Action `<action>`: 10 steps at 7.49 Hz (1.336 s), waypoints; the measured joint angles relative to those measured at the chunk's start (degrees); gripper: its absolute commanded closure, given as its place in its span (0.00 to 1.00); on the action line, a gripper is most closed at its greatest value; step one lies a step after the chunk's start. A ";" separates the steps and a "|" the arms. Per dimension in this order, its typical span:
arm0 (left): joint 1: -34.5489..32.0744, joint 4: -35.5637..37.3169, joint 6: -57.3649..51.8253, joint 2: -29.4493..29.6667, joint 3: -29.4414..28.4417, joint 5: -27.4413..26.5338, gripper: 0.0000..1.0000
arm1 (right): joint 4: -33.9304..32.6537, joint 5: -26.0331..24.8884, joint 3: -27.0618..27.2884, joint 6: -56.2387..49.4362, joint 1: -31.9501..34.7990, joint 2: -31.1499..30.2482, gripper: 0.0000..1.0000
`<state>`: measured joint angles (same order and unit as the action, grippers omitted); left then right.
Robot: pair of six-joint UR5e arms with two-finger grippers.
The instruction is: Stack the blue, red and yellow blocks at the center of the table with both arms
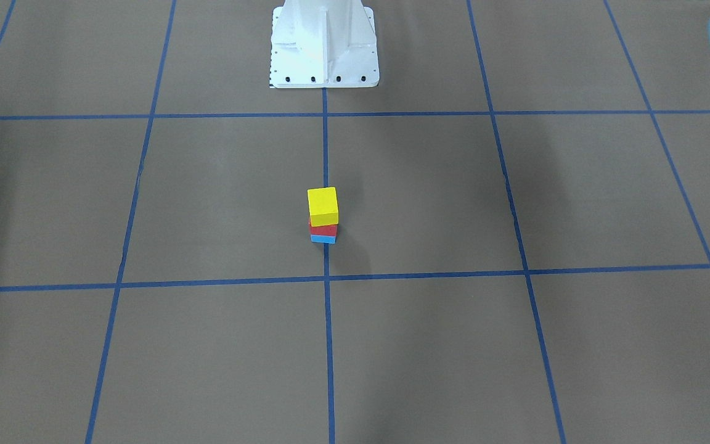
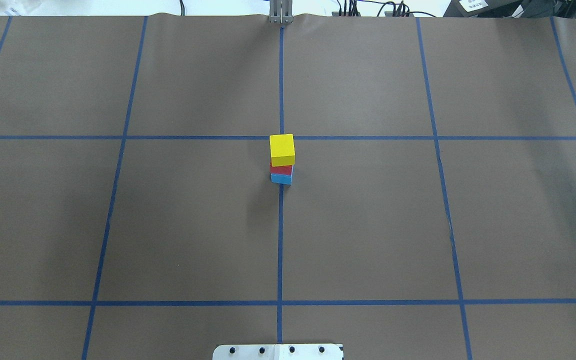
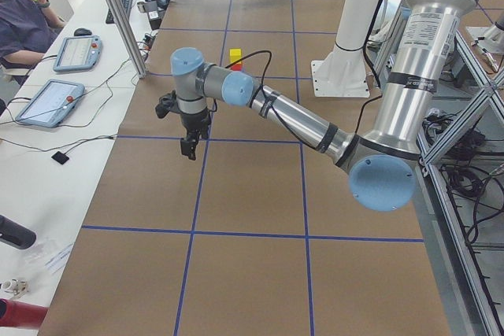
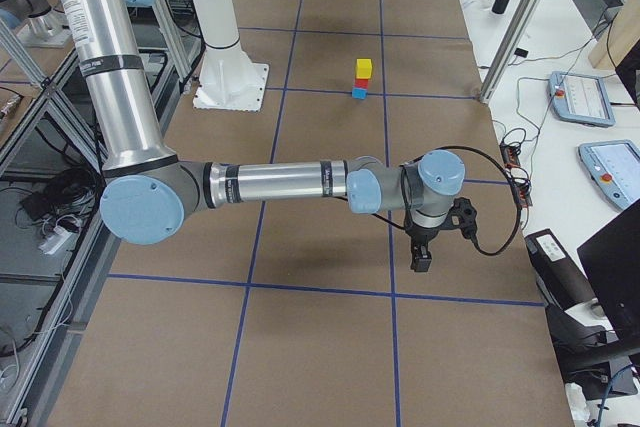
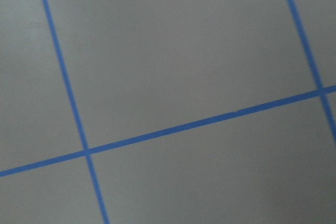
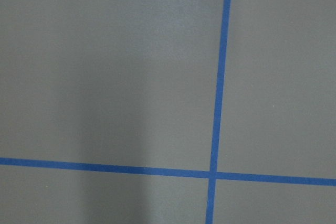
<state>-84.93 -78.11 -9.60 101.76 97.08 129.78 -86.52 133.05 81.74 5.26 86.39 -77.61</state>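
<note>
Hanging clear of the stack, both grippers touch nothing.

Left gripper (image 3: 189, 149) and right gripper (image 4: 421, 259) each point down over the table (image 2: 168, 225), well apart from the blocks; the left one's jaws stand open, but with the right one seen only from the side, how wide its jaws stand cannot be told. A white pedestal base (image 1: 324, 46) stands at the robot's edge, and a person (image 3: 22, 13) sits at a side bench by 2 tablets (image 3: 49, 102). At the table's centre, on the middle tape line (image 2: 280, 240), the 3 blocks form 1 upright column with its long axis vertical: yellow block (image 2: 282, 149) on red block (image 2: 281, 169) on blue block (image 2: 281, 178), with edges roughly square to the grid.
</note>
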 measured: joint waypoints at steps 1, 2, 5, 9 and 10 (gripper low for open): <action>-3.25 -2.74 -5.75 -0.78 -5.38 0.83 0.00 | 0.35 0.35 0.09 -0.04 0.64 -1.22 0.01; -4.96 -6.10 -8.24 -1.18 -9.86 1.07 0.00 | 0.32 0.73 0.12 -0.03 0.96 -1.81 0.01; -5.90 -11.41 -4.74 -1.37 -14.02 1.15 0.00 | 0.14 1.16 0.02 0.10 1.21 -3.20 0.01; -5.59 -11.12 5.23 -6.65 -4.84 1.22 0.00 | 0.12 1.52 -0.22 0.11 1.56 -5.19 0.01; -5.55 -11.05 5.46 -7.52 -4.51 1.24 0.00 | 0.12 1.81 -0.05 0.11 2.08 -5.96 0.01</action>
<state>-90.48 -89.16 -4.14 94.24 92.57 131.02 -86.40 134.86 81.69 5.36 88.46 -83.57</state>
